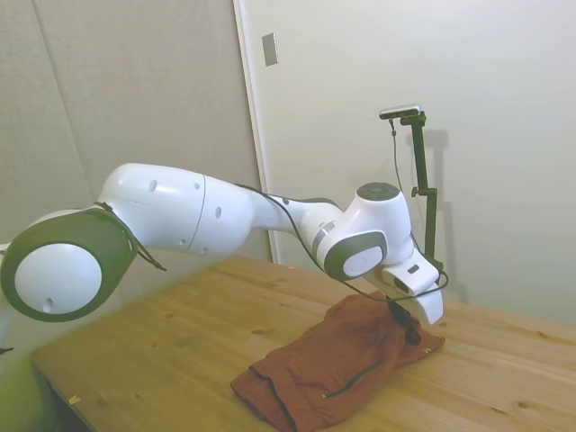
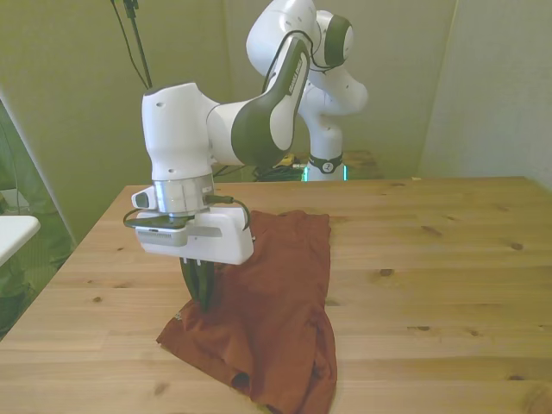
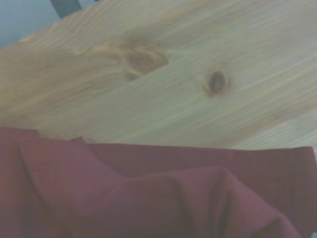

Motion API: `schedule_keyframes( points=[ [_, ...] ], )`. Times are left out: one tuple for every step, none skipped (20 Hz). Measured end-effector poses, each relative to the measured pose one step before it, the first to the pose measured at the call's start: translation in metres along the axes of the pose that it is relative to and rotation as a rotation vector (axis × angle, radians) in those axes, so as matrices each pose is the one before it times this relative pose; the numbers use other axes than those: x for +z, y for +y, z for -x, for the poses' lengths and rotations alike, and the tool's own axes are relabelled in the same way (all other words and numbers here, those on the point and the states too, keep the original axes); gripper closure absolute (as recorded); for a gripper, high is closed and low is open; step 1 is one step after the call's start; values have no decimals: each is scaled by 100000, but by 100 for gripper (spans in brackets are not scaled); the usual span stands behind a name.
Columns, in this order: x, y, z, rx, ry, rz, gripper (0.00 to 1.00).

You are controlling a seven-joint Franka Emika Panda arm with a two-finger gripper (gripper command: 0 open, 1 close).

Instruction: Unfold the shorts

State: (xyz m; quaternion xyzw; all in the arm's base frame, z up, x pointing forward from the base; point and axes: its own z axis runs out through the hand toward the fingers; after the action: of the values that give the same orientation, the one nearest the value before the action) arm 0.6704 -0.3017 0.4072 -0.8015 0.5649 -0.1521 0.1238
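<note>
No readable text, label, brand, number or sign can be made out anywhere in the side, front or wrist views.

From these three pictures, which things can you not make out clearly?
- Gripper jaws: front view, pressed into the shorts; whether they pinch cloth is unclear.
- Shorts' near hem: front view, cut off by the bottom edge.
- Side view: the cloth's folds hide the grasp point.
- Wrist view: blurred; table and cloth only.
</note>
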Motion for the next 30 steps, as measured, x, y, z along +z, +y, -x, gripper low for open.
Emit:
schedule_keyframes(
  points=[
    [-1039, -306, 734, -1333, -279, -921, 100],
    [-1117, -370, 892, -1395, -264, -912, 100],
    [-1054, -427, 982, -1245, -265, -915, 100],
    [-1025, -431, 1000, -1127, -238, -898, 100],
    [-959, -601, 1142, -1363, -281, -959, 100],
    [-873, -715, 1145, -1650, -197, -966, 100],
    [-767, -797, 1142, -1768, -135, -887, 100],
    [-817, -1123, 1498, -2279, -252, -1046, 100],
    [-443, -935, 1086, -1569, -22, -524, 100],
    [-307, -877, 877, -902, 137, -260, 100],
    [-46, -810, 816, -698, -67, -29, 100],
    [106, -771, 743, -723, -128, 132, 100],
    [100, -711, 569, -285, 86, 213, 100],
    [55, -866, 660, -412, -21, 44, 100],
    [-115, -986, 694, -399, -247, -213, 100],
    [-146, -1063, 804, -754, -190, -249, 100],
    [-187, -1060, 808, -624, 34, -440, 100],
    [-34, -995, 895, -765, -152, -251, 100],
    [66, -887, 839, -669, -117, -73, 100],
    [227, -808, 808, -649, -211, 185, 100],
    [351, -791, 815, -617, -292, 123, 100],
    [453, -768, 767, -288, -522, 194, 100],
    [497, -699, 704, -428, -881, 255, 100],
    [447, -743, 672, -519, -514, 12, 100],
    [446, -755, 645, -203, -689, -90, 100],
    [316, -742, 621, -323, -556, -17, 100],
    [264, -705, 563, -372, -343, 126, 100],
    [358, -661, 667, -283, -454, 196, 100],
    [413, -511, 598, -482, -122, 345, 100],
    [635, -341, 586, -516, -206, 783, 100]
  ],
)
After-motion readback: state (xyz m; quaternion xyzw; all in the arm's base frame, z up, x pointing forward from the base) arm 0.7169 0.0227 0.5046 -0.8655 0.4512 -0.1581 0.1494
